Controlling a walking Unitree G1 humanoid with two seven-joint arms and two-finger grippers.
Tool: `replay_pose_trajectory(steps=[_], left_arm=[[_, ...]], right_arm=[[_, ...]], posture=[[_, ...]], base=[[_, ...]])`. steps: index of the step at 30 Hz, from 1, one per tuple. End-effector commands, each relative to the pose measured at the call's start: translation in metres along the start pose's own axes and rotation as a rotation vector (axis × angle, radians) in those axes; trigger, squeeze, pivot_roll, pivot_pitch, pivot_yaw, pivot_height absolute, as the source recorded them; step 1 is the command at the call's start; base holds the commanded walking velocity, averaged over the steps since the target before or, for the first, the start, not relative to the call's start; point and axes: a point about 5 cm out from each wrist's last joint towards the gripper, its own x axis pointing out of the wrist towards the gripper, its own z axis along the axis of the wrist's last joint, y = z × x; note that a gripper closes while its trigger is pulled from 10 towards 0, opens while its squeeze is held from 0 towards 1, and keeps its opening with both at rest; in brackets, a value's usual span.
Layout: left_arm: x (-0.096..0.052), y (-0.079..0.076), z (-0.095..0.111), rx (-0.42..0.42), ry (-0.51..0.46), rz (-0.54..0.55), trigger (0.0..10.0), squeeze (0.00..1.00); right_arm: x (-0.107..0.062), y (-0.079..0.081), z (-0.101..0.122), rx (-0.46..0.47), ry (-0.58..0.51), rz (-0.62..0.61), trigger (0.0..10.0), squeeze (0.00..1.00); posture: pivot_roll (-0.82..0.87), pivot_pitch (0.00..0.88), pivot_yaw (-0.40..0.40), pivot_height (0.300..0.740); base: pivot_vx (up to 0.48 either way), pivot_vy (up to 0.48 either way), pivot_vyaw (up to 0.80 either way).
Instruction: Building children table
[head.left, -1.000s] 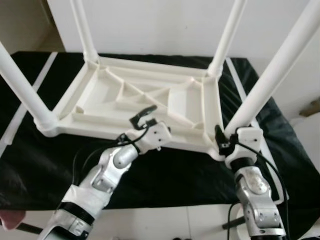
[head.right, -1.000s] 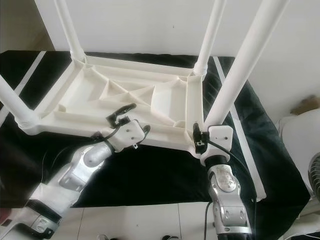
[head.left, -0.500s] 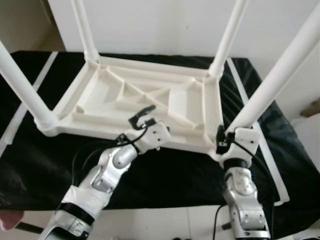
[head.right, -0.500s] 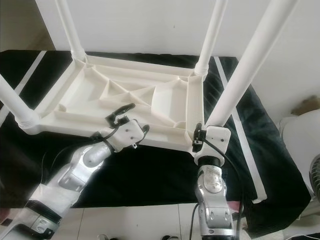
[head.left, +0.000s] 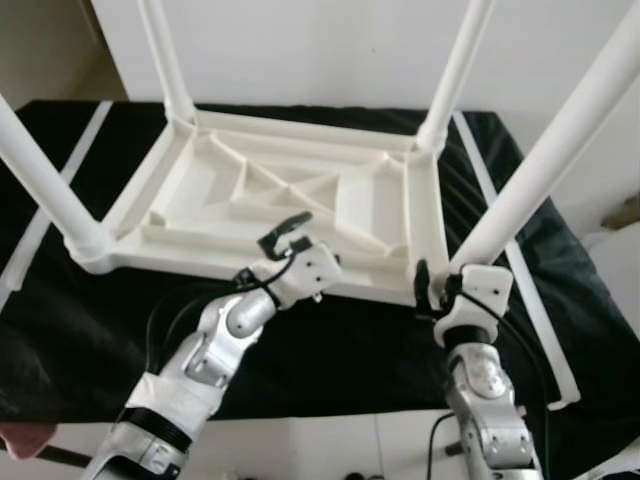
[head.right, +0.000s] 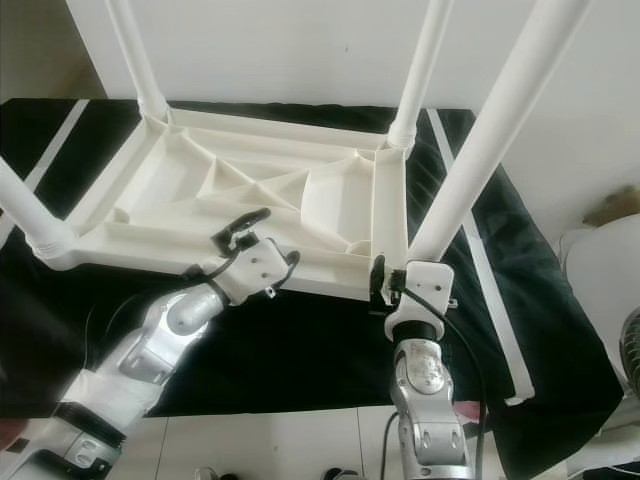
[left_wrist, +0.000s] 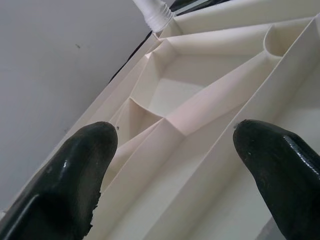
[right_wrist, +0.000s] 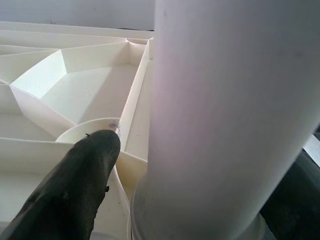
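Right claw (head.left: 436, 290) open around near-right leg (head.left: 560, 150) at 4 o'clock of upturned children's table (head.left: 290, 200) on black surface (head.left: 330, 345); left claw (head.left: 285, 232) spread at front rim. Seating leg; probably firm downward twist next.

I can read no text, label, brand, number or sign from here. The white table (head.left: 300, 200) is plain moulded plastic with no lettering, and its legs (head.right: 490, 140) carry no markings I can make out.
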Motion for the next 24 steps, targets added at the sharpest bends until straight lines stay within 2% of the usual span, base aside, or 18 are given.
replay_pose_trajectory(steps=[1, 2, 3, 4, 7, 12, 13, 14, 19, 20, 22, 23, 24], left_arm=[[-0.003, -0.002, -0.001, -0.033, 0.003, -0.006, 10.0, 0.0], [-0.003, -0.002, 0.003, -0.104, -0.011, -0.005, 10.0, 0.0], [-0.003, -0.001, 0.009, -0.211, -0.042, 0.005, 10.0, 1.0], [-0.003, 0.001, 0.014, -0.286, -0.065, 0.011, 10.0, 1.0], [-0.004, 0.004, 0.018, -0.332, -0.085, 0.018, 10.0, 1.0], [-0.004, 0.004, 0.018, -0.276, -0.086, 0.003, 10.0, 1.0], [-0.004, 0.003, 0.018, -0.249, -0.086, -0.004, 10.0, 0.6], [-0.004, 0.001, 0.018, -0.223, -0.088, -0.015, 10.0, 0.0], [-0.005, -0.002, 0.017, -0.229, -0.077, -0.023, 10.0, 0.0], [-0.006, -0.002, 0.017, -0.242, -0.078, -0.024, 1.5, 0.0], [-0.006, -0.002, 0.018, -0.25, -0.079, -0.025, 1.5, 0.0], [-0.007, -0.004, 0.02, -0.258, -0.089, -0.045, 0.0, 0.0], [-0.007, -0.005, 0.02, -0.257, -0.089, -0.052, 0.0, 0.0]], right_arm=[[-0.002, -0.001, 0.0, -0.001, -0.005, 0.01, 10.0, 0.0], [-0.002, -0.003, 0.001, -0.011, -0.008, 0.018, 10.0, 0.0], [-0.001, -0.006, 0.001, -0.021, -0.011, 0.024, 10.0, 0.0], [0.0, -0.007, 0.001, -0.027, -0.014, 0.029, 10.0, 0.0], [0.001, -0.009, 0.001, -0.031, -0.016, 0.035, 10.0, 0.0], [0.002, -0.009, 0.002, -0.037, -0.023, 0.059, 10.0, 0.0], [0.002, -0.009, 0.002, -0.04, -0.026, 0.069, 10.0, 0.0], [0.002, -0.009, 0.002, -0.044, -0.027, 0.077, 10.0, 0.0], [0.003, -0.011, 0.002, -0.049, -0.033, 0.096, 10.0, 0.0], [0.003, -0.011, 0.002, -0.051, -0.034, 0.099, 10.0, 0.0], [0.003, -0.011, 0.002, -0.052, -0.035, 0.102, 10.0, 0.0], [0.003, -0.012, 0.002, -0.056, -0.036, 0.11, 10.0, 0.0], [0.002, -0.013, 0.002, -0.059, -0.037, 0.116, 10.0, 0.0]], posture=[[-0.1, 0.166, -0.022, 0.74], [-0.1, 0.165, -0.023, 0.74], [-0.1, 0.165, -0.024, 0.74], [-0.1, 0.165, -0.024, 0.74], [-0.1, 0.16, -0.026, 0.74], [-0.1, 0.155, -0.028, 0.74], [-0.09, 0.152, -0.029, 0.74], [-0.09, 0.148, -0.029, 0.74], [-0.09, 0.142, -0.031, 0.74], [-0.09, 0.139, -0.032, 0.74], [-0.09, 0.139, -0.032, 0.74], [-0.09, 0.137, -0.033, 0.74], [-0.09, 0.137, -0.033, 0.74]], base=[[0.0, 0.0, 0.0], [0.0, 0.0, 0.0], [0.0, 0.0, 0.0], [0.0, 0.0, 0.0], [0.0, 0.0, 0.0], [0.0, 0.0, 0.0], [0.0, 0.0, 0.0], [0.0, 0.0, 0.0], [0.0, 0.0, 0.0], [0.0, 0.0, 0.0], [0.0, 0.0, 0.0], [0.0, 0.0, 0.0], [0.0, 0.0, 0.0]])
